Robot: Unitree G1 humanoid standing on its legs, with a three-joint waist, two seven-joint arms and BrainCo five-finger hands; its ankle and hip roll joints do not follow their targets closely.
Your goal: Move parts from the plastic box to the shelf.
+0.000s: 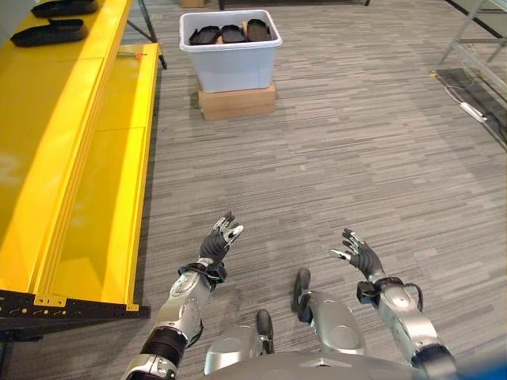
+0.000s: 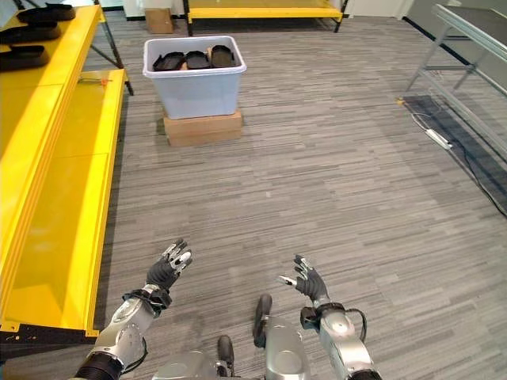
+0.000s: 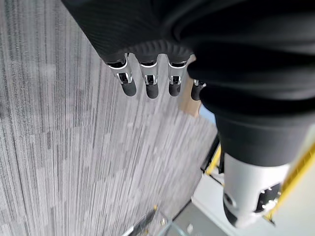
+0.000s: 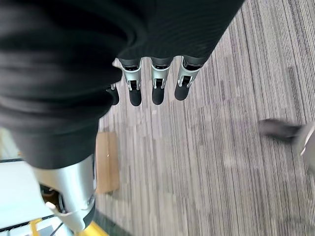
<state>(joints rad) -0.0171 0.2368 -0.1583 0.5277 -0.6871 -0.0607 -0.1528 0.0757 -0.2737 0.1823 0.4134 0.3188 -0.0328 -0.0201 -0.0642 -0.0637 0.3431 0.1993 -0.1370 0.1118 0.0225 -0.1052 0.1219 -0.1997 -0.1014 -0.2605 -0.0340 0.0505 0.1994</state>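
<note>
Left eye view | grey striped carpet (image 1: 356, 142) | yellow shelf (image 1: 71, 158) left | both robot hands (image 1: 218, 241) (image 1: 360, 255) spread, empty

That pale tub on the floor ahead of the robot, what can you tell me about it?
The plastic box is a pale, whitish-blue rectangular tub with a thick rolled rim and smooth sides tapering slightly downward. It stands upright and open, without a lid, on a flat brown cardboard box on the grey striped floor, just to the right of the yellow shelf. Several dark, flat moulded parts lie inside near the top. Neither hand touches it.
</note>
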